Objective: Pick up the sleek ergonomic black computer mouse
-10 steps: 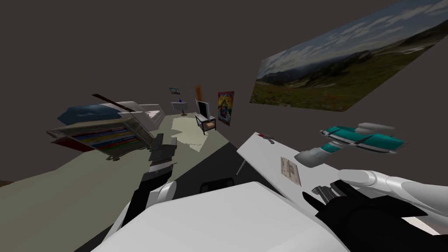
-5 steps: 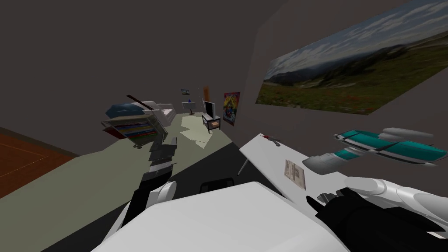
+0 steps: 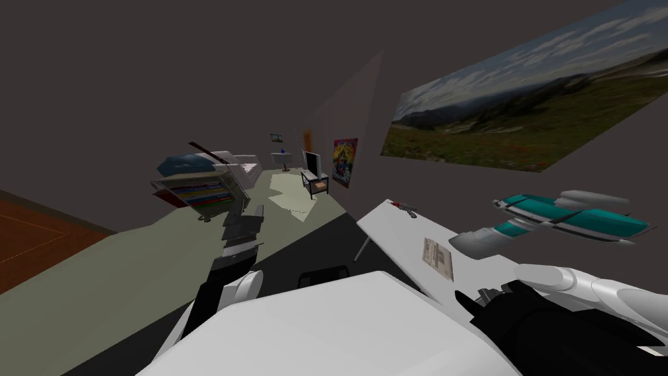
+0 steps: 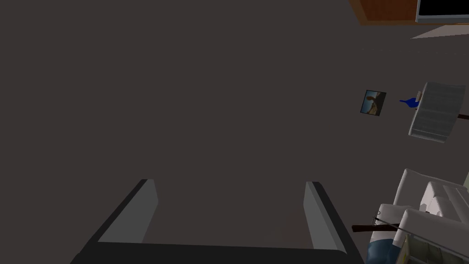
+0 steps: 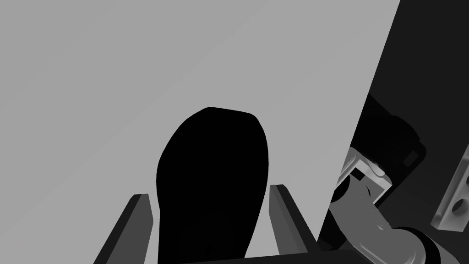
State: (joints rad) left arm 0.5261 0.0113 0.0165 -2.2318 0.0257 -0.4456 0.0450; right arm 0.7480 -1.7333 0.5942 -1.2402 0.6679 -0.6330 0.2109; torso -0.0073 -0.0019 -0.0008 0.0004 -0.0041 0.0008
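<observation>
Right gripper (image 5: 208,191) open, fingers straddling the mouse (image 5: 213,165), one just beside each flank; cannot tell if either touches. Mouse black, lying flat on the light grey bench (image 5: 114,68), near the bench's edge. Head view: right gripper low over the bench's near end; a printed card (image 3: 437,259) lies further along it. Left gripper (image 4: 231,188) open, holding nothing, out over the floor (image 3: 98,281), well apart from the bench.
</observation>
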